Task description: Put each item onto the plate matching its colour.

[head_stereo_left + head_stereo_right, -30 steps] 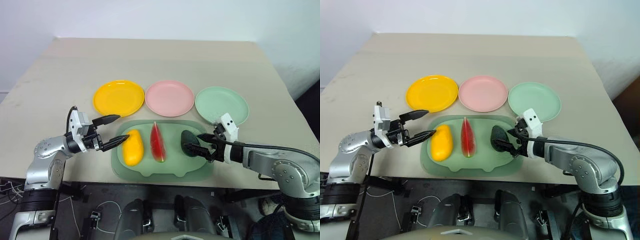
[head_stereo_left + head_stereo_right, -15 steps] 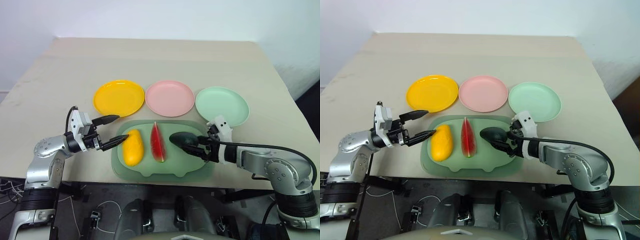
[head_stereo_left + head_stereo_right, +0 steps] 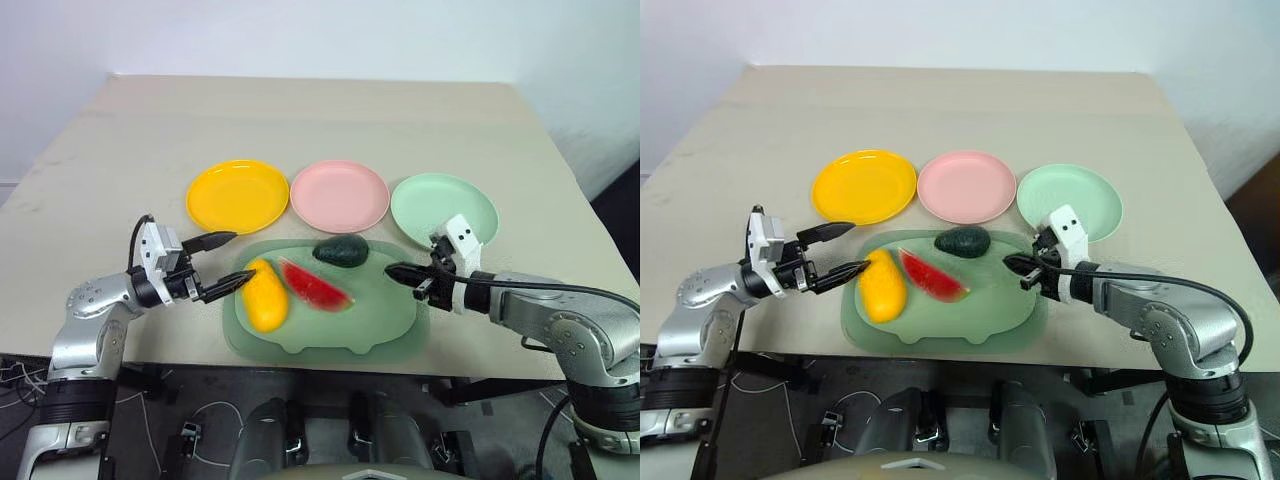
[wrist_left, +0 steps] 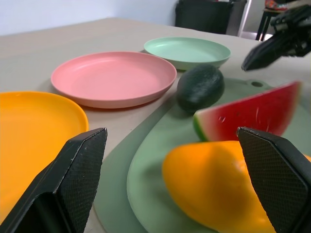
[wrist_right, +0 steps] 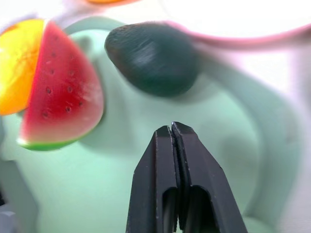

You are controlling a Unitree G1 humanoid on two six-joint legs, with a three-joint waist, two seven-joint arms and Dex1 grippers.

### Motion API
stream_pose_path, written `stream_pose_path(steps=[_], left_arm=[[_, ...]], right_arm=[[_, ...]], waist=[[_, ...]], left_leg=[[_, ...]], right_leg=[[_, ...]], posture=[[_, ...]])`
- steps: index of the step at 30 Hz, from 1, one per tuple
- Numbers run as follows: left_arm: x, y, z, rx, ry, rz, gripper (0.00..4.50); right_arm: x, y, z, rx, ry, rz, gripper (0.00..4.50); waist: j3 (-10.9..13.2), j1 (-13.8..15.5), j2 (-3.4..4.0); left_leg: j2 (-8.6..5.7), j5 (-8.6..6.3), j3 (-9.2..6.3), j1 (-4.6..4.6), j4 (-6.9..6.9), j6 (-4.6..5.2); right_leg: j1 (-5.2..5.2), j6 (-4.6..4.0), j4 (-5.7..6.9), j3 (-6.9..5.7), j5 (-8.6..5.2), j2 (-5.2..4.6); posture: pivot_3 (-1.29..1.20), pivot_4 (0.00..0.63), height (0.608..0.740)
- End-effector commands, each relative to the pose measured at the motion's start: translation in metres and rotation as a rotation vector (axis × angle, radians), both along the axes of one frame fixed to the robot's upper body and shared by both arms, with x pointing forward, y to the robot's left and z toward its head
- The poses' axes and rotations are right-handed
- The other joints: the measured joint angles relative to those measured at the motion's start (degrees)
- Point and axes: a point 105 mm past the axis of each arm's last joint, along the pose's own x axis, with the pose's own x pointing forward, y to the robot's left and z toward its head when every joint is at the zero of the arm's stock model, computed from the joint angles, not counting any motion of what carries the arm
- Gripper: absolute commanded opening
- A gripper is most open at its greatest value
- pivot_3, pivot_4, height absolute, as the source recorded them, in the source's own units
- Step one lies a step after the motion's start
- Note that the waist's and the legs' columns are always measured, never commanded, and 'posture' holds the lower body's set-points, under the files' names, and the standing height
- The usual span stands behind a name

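Right wrist view — avocado [image 5: 153, 58] just beyond closed, empty fingers [image 5: 181, 160]

Three plates in a row on one table [image 3: 300, 120]: one yellow plate [image 3: 237, 195], one pink plate [image 3: 339, 196], one green plate [image 3: 444, 210]. One tray [image 3: 330, 335] in front of them. Three toy foods on the tray, one of each kind: one mango [image 3: 263, 295], one watermelon wedge [image 3: 314, 285], one avocado [image 3: 342, 250]. Two grippers: one left gripper [image 3: 232, 262] with two fingers spread, one right gripper [image 3: 394, 271] with two fingers pressed together, nothing between them. Nothing lying on any of the three plates.
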Motion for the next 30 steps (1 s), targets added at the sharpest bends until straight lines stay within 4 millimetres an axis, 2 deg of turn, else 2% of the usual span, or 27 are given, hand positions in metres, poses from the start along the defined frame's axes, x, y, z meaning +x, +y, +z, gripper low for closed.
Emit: stream_pose_path(steps=[1,7,11,17,23,30], left_arm=[[-0.004,0.004,0.013,0.013,-0.063,0.010,4.50],[-0.006,0.008,0.011,0.016,-0.059,0.025,4.50],[-0.007,0.009,0.011,0.017,-0.060,0.030,4.50],[-0.009,0.011,0.010,0.017,-0.060,0.037,4.50],[-0.011,0.014,0.008,0.013,-0.061,0.043,4.50],[-0.015,0.017,0.008,0.015,-0.065,0.057,4.50]], right_arm=[[0.001,0.005,0.020,0.011,-0.086,0.054,0.57],[0.007,0.013,0.028,-0.019,-0.139,0.118,2.65],[0.023,0.017,0.031,-0.050,-0.164,0.115,4.03],[0.032,0.041,0.045,-0.021,-0.249,0.192,4.03],[0.045,0.057,0.038,-0.076,-0.283,0.306,4.03],[0.044,0.085,0.027,-0.074,-0.241,0.445,4.03]], waist=[[0.00,-0.09,0.00],[0.00,-0.06,0.00],[0.00,-0.08,0.00],[0.00,-0.15,0.01],[0.00,-0.20,0.01],[0.00,-0.33,0.01]], left_leg=[[0.00,0.00,0.00,0.00,0.00,0.00],[0.00,0.00,0.00,0.00,0.00,0.00],[0.00,0.00,0.01,0.00,0.00,0.00],[0.01,0.01,0.01,-0.02,0.00,-0.01],[0.00,0.01,0.06,-0.03,0.01,-0.01],[0.03,0.01,0.06,-0.03,0.00,-0.02]], right_leg=[[0.00,0.00,0.00,0.00,0.00,0.00],[-0.01,-0.01,0.00,0.00,0.00,-0.01],[-0.02,-0.01,0.00,0.00,0.00,-0.02],[-0.08,-0.14,0.05,0.00,0.08,-0.01],[-0.08,-0.12,0.04,0.00,0.09,-0.03],[-0.14,-0.01,0.12,0.00,0.16,0.00]], posture=[[0.00,0.150,0.696],[0.00,0.150,0.696],[0.00,0.150,0.696],[0.00,0.150,0.696],[0.00,0.150,0.696],[0.00,0.150,0.696]])
